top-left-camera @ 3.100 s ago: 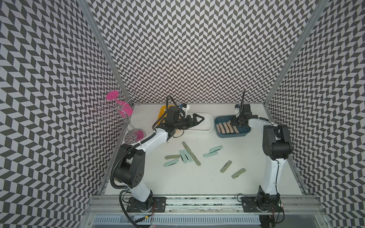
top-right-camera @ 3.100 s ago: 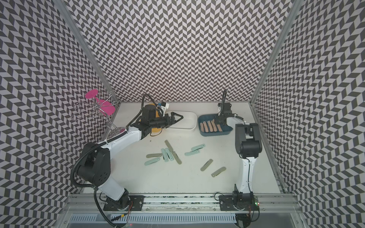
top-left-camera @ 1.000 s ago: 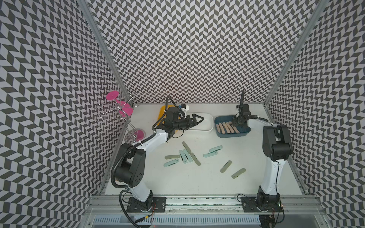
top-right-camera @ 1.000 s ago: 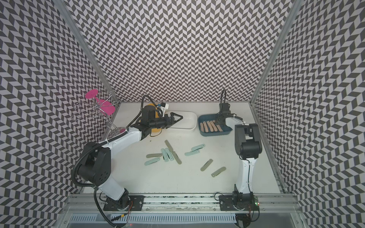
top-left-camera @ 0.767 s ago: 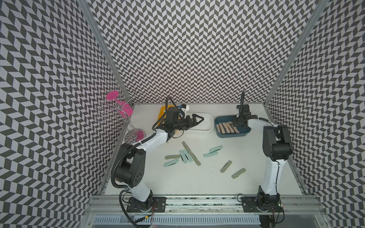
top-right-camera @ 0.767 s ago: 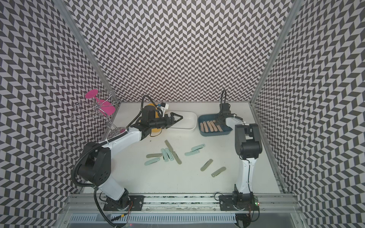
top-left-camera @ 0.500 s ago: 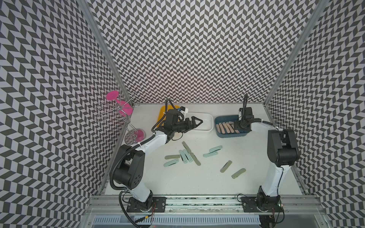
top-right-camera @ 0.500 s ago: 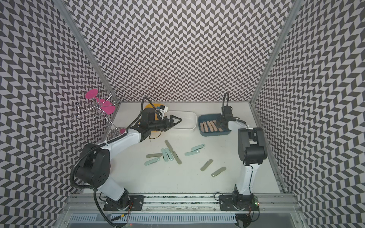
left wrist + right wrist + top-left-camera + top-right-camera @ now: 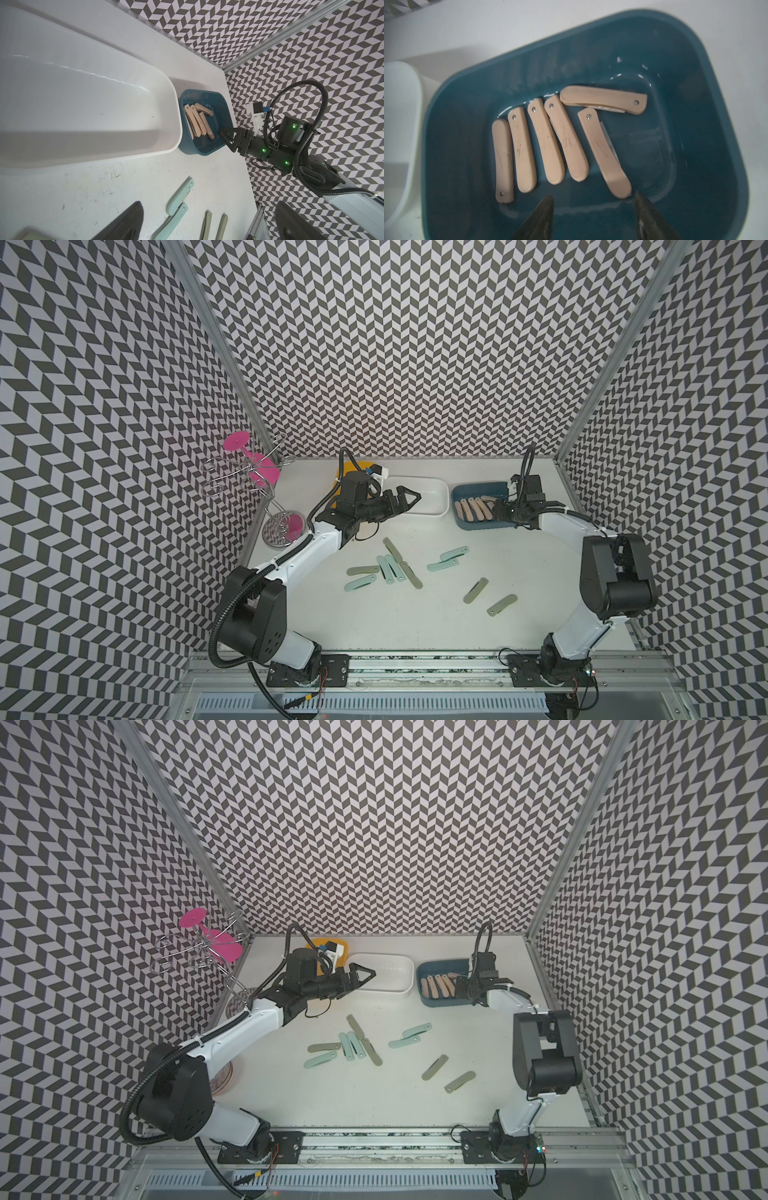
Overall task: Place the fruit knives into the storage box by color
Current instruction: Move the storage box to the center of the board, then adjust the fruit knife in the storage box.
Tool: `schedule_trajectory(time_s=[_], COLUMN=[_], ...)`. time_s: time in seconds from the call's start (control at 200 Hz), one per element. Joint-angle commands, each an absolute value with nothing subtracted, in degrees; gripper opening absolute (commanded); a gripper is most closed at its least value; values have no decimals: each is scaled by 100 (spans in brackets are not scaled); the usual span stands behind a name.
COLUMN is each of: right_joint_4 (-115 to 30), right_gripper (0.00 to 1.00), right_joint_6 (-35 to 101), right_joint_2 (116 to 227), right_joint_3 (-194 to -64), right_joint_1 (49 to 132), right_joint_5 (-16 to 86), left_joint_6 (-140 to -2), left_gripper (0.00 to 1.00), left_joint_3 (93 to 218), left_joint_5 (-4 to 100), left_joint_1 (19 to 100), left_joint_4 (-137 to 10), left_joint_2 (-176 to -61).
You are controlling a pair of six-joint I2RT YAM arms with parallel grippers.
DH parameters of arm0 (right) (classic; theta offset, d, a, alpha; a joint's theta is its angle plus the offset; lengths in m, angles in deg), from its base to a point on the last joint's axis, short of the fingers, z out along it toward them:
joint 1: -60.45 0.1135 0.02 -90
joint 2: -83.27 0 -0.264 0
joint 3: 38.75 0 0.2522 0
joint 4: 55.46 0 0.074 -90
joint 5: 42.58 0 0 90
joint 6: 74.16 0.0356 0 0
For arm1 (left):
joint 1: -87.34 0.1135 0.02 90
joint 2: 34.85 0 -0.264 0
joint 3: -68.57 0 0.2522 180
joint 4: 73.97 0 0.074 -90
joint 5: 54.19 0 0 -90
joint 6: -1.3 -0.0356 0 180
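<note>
The right hand (image 9: 593, 204), jaws half apart and holding nothing, hangs over the blue box (image 9: 708, 116), where 6 peach knives (image 9: 546, 141) lie grouped by colour. The left hand (image 9: 409, 498) gapes wide and empty at the white box (image 9: 444, 499), apparently meant for another colour. Only the right wrist view shows all 6 plainly, and the top and left wrist views show the mint knives (image 9: 390, 568) and green knives (image 9: 476, 590) loose on the counter (image 9: 415, 626).

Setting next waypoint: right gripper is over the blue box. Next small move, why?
Probably lift the right gripper clear of the dark blue plastic box: its jaws stand apart, empty, six peach-pink fruit knives lie inside, and pale mint knives and sage-green knives lie on the white table.
</note>
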State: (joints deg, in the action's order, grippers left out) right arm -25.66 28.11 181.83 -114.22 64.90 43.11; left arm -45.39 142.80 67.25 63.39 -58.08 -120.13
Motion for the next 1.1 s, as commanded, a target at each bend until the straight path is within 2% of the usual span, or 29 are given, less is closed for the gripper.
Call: schedule_trajectory(time_s=[0.0,0.376,0.511,0.681,0.881,1.092], right_joint_4=[-2887,-1761,-1102,-634,-157,-295], right_gripper=[60,58,57,61,72,74], right_joint_6=[3144,3380,3312,3259,3283,3321], right_joint_2=[17983,18309,18469,18914,19933,20213], right_joint_3=[-11308,-11965,-12411,-13561,-15147,-15339], right_joint_1=[6648,6695,6695,6678,6655,6652], right_joint_5=[4316,4869,5052,5445,5467,5398], left_joint_6=[-4736,-5757,-6155,-6429,-6505,-6463], left_gripper=[99,99,99,99,99,99], left_joint_3=[14540,14989,15278,15759,15962,16046], left_joint_5=[6479,6465,5940,5648,5592,5618], left_joint_1=[6374,6706,6914,6906,6928,6985], left_joint_4=[-5339,-3011,-2204,-2004,-2166,-2247], left_joint_2=[-12044,-12008,-12005,-12324,-12433,-12476])
